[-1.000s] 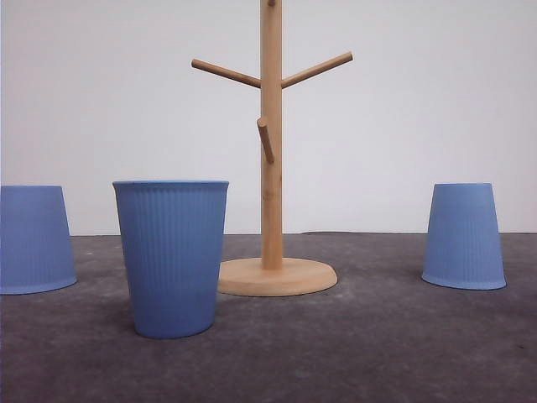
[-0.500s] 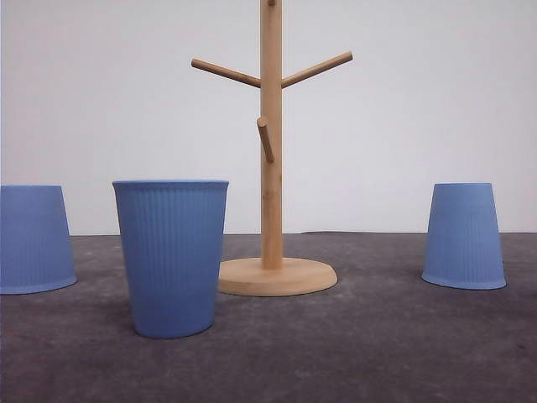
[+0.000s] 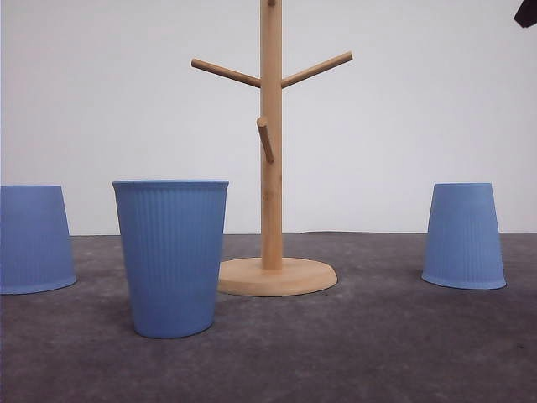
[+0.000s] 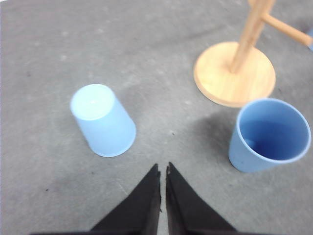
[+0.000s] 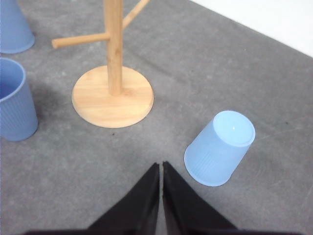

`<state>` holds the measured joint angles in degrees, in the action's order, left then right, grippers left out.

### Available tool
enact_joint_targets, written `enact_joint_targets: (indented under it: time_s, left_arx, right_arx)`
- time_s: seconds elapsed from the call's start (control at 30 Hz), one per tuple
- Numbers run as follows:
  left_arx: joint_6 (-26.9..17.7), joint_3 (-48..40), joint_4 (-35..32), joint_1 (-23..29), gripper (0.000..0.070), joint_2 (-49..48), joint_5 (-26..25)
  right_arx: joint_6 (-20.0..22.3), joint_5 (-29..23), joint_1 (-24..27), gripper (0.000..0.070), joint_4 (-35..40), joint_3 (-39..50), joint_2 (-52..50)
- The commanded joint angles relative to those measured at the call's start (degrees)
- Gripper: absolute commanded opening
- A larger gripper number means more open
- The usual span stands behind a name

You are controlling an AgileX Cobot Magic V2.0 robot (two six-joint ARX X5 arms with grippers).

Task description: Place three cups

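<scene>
Front view: three blue cups are sitting on the grey surface (image 3: 352, 353) around a wooden peg stand (image 3: 271, 168). The upright cup (image 3: 171, 256) is standing mouth-up just in front of the stand's base and to its left. The left cup (image 3: 32, 238) is resting upside down at the frame's edge, and the right cup (image 3: 464, 235) is resting upside down well apart on the other side.

You are holding both tools above the surface, touching nothing. The left tool (image 4: 163, 172) is hovering near the inverted left cup (image 4: 103, 120), its fingers pressed together and empty. The right tool (image 5: 161, 169) is hanging just beside the inverted right cup (image 5: 220, 147), likewise clenched on nothing.

The risks from here, as a judgement: descending with fingers closed would be nudging or toppling a cup rather than gripping it, so open first. The tapered, ribbed walls may be slipping under a loose pinch. Reaching for the upright cup (image 4: 270, 134) risks clipping the stand's base or pegs.
</scene>
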<state>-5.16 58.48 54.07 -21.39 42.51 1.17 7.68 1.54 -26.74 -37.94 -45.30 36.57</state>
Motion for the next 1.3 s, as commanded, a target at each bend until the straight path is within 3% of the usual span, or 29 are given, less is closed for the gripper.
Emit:
enact_joint_targets:
  time_s: [0.0, 0.1, 0.2, 0.27, 0.4, 0.6, 0.83, 1.1, 1.27]
  left_arx:
    - [-1.4, 1.3, -0.1, -0.7, 0.0003, 0.6, 0.0]
    - [-1.7, 1.2, 0.0, -1.6, 0.0023, 0.6, 0.0]
    - [-2.1, 1.2, -0.5, -1.8, 0.0321, 0.5, 0.0]
    - [-1.6, 1.2, -0.5, -1.8, 0.0463, 0.2, 0.1]
    - [3.4, 1.2, 0.5, -1.7, 0.0476, 0.1, 1.7]
    - [11.1, 1.2, 4.1, 0.7, 0.0476, 3.9, 3.9]
    - [12.4, 1.2, 2.8, 4.3, 0.0487, 14.4, 1.4]
    - [13.8, 1.4, -10.1, 9.8, 0.0526, 25.0, -0.6]
    - [13.8, 4.0, -12.5, 12.5, 0.0607, 32.1, -3.1]
  right_arx:
    - [0.2, 0.1, -0.5, 0.0008, 0.2, -0.9, 0.4]
    - [0.3, 0.1, -0.5, 0.0053, 0.3, -0.9, 0.4]
    - [0.2, -0.1, -0.5, 0.0374, 0.6, -0.9, 0.4]
    - [-1.4, -0.1, -0.5, 0.0485, 0.6, -0.9, 0.3]
    - [-4.4, -0.1, -0.5, 0.0487, 0.6, -0.9, 0.3]
    - [-4.8, -0.1, -0.5, 0.0487, 0.6, -0.9, 0.3]
    - [-6.2, 0.0, -0.5, 0.0486, 0.6, -0.9, 0.4]
    - [-6.2, 0.0, -0.5, 0.0486, 0.6, -0.9, 0.4]
    - [-6.2, 0.0, -0.5, 0.0486, 0.7, -0.9, 0.4]
